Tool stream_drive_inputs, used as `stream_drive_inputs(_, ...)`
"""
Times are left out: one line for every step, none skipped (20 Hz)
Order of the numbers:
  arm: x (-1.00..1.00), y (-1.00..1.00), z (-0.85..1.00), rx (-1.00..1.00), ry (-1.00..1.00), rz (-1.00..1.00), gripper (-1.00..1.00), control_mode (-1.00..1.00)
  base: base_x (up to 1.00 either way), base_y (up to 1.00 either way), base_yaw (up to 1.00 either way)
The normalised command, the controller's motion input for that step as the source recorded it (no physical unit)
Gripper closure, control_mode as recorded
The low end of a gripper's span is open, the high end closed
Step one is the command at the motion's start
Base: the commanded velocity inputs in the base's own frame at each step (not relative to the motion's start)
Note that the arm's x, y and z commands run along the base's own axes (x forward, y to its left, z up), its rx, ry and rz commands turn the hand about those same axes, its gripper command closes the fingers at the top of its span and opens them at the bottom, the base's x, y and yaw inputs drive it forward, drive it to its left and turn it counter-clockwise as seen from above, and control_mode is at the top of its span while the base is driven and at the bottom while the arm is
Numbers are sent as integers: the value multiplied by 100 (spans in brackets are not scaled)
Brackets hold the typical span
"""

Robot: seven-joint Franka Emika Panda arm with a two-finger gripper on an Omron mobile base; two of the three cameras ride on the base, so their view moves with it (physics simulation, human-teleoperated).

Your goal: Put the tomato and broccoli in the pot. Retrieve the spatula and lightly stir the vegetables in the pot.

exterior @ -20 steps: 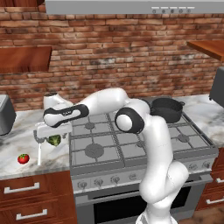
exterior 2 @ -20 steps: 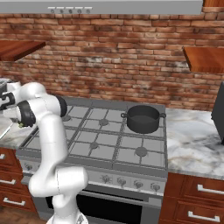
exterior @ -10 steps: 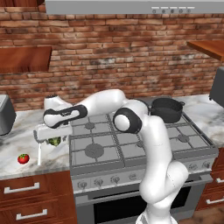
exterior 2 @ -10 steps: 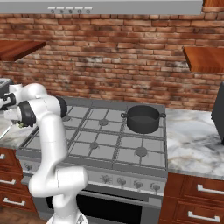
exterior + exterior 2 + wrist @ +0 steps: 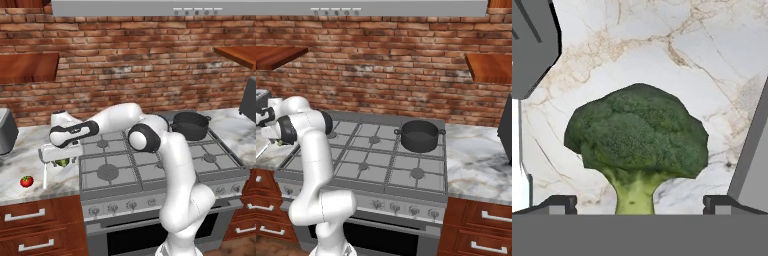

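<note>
The broccoli (image 5: 637,137), a dark green floret with a pale stem, lies on the marble counter just left of the stove, between my two fingertips. My gripper (image 5: 639,205) is open and straddles it; its jaws stand wide on either side without touching. From the left base view, the gripper (image 5: 58,158) hangs low over the broccoli (image 5: 64,162). The red tomato (image 5: 26,181) rests on the counter to the front left of it. The spatula (image 5: 532,45) lies close beside the broccoli, with its thin pale handle (image 5: 45,174) pointing toward the counter's front. The dark pot (image 5: 190,125) (image 5: 419,135) stands on the back right burner.
The gas stove (image 5: 150,165) fills the middle of the counter, its left edge right beside my hand. A grey appliance (image 5: 6,131) stands at the far left, and wooden shelves hang on the brick wall. Marble counter (image 5: 476,160) continues right of the stove.
</note>
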Motion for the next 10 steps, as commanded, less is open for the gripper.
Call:
stream_drive_inputs(0, 0, -14, 0, 1, 0, -100, -100, 0, 0, 0)
stream_drive_inputs(0, 0, -17, 0, 1, 0, -100, -100, 0, 0, 0)
stream_drive_inputs(0, 0, -19, 0, 1, 0, -100, -100, 0, 0, 0)
stream_drive_inputs(0, 0, -21, 0, 0, 0, -100, -100, 0, 0, 0)
stream_drive_inputs(0, 0, -19, 0, 1, 0, -100, -100, 0, 0, 0)
stream_drive_inputs(0, 0, -14, 0, 2, 0, -100, -100, 0, 0, 0)
stream_drive_inputs(0, 0, -14, 0, 1, 0, -100, -100, 0, 0, 0)
stream_drive_inputs(0, 7, -9, 0, 0, 0, -100, -100, 0, 0, 0)
stream_drive_inputs(0, 6, 0, 0, 0, 0, -100, -100, 0, 0, 0)
stream_drive_inputs(0, 0, 0, 0, 0, 0, -100, -100, 0, 0, 0)
